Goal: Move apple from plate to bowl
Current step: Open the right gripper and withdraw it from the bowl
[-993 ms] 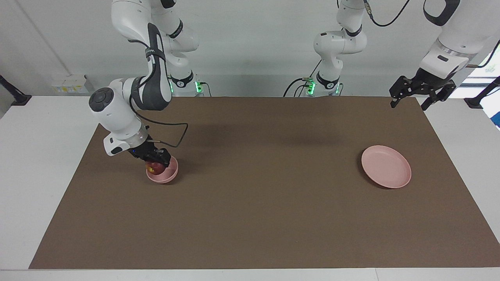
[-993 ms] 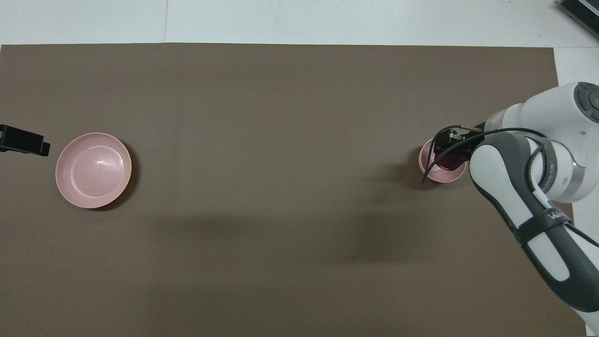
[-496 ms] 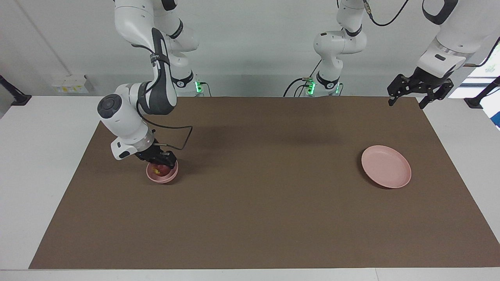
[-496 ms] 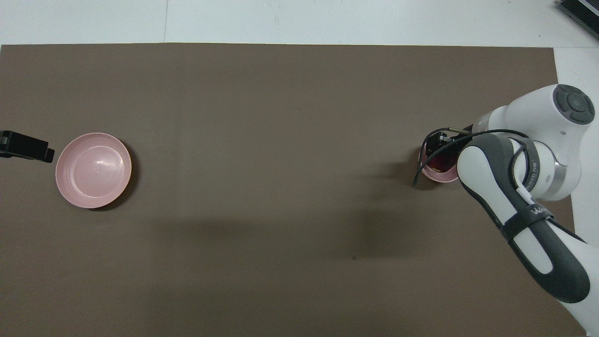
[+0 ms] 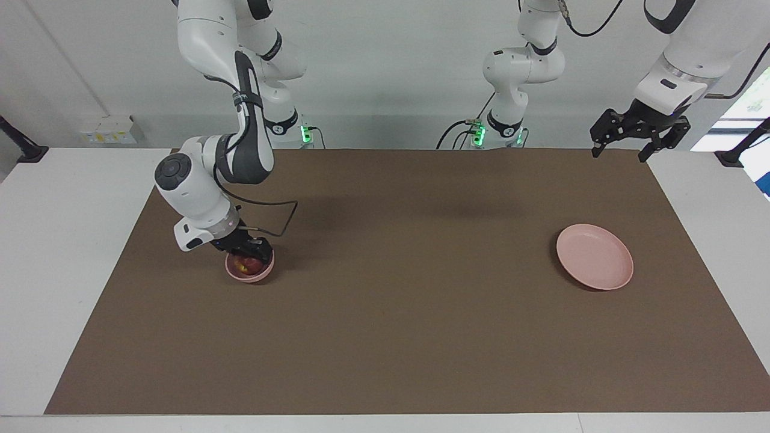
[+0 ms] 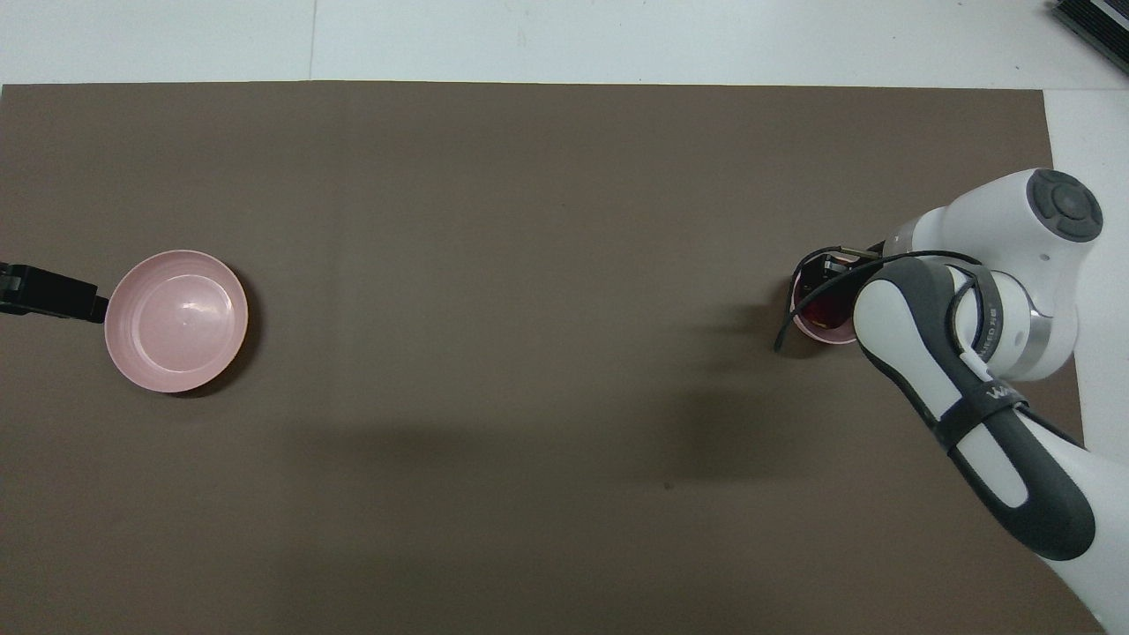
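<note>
The small pink bowl (image 5: 260, 276) stands on the brown mat toward the right arm's end of the table. The dark red apple (image 5: 247, 263) sits low inside it, its yellowish patch showing. My right gripper (image 5: 249, 252) reaches down into the bowl from the robots' side and is shut on the apple. From overhead the right arm covers most of the bowl (image 6: 813, 330); a bit of the apple (image 6: 825, 309) shows beside the gripper (image 6: 833, 268). The wide pink plate (image 5: 594, 257) (image 6: 176, 320) lies bare toward the left arm's end. My left gripper (image 5: 618, 154) hangs open, high over the mat's corner.
The brown mat (image 5: 409, 313) covers most of the white table. A black cable (image 5: 283, 219) loops from the right wrist just above the mat beside the bowl. From overhead the left gripper (image 6: 53, 298) shows at the frame's edge next to the plate.
The right gripper has tilted more upright and lowered the apple deeper into the bowl, its wrist swinging toward the table's middle. The left gripper has moved sideways a little.
</note>
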### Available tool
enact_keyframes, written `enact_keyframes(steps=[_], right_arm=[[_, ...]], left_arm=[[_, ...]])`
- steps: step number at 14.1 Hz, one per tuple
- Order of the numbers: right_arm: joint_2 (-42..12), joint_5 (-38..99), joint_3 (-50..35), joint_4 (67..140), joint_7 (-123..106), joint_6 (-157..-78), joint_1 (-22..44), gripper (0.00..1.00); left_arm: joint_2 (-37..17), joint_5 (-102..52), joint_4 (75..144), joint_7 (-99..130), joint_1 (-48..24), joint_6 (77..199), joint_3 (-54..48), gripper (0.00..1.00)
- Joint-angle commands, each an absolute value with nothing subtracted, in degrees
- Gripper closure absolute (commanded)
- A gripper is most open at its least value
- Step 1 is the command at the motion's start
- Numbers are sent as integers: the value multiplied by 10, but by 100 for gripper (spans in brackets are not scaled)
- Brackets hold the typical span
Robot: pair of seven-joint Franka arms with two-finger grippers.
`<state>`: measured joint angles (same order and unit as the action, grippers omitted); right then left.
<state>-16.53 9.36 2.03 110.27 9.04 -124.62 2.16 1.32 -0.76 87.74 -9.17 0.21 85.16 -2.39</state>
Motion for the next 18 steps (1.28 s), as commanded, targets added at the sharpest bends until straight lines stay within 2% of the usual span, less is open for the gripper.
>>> enact_keyframes(steps=[1,5,7,8,10,12,13,18], right_arm=[[-163,79,18,1114,90,-1265,17,100],[-167,78,18,1121,91,-1283,17,99],[-170,78,18,1121,90,-1288,16,90],[-170,78,18,1121,90,-1288,16,70],[-170,78,18,1121,92,-1288,16,20],[-170,78,18,1121,98,-1288,16,3],[-169,78,18,1120,100,-1287,16,0],[-150,76,21,1107,112,-1276,25,0]], left_arm=[[33,-1,897,-93,-12,850,-20,0],[33,1,896,-89,-23,848,-19,0],[33,1,895,-82,-22,849,-19,0],[33,1,894,-82,-18,849,-20,0],[33,0,894,-83,-14,850,-20,0],[33,-1,894,-82,-13,850,-18,0],[33,-1,894,-83,-13,852,-18,0],[32,-1,893,-83,-13,852,-18,0]])
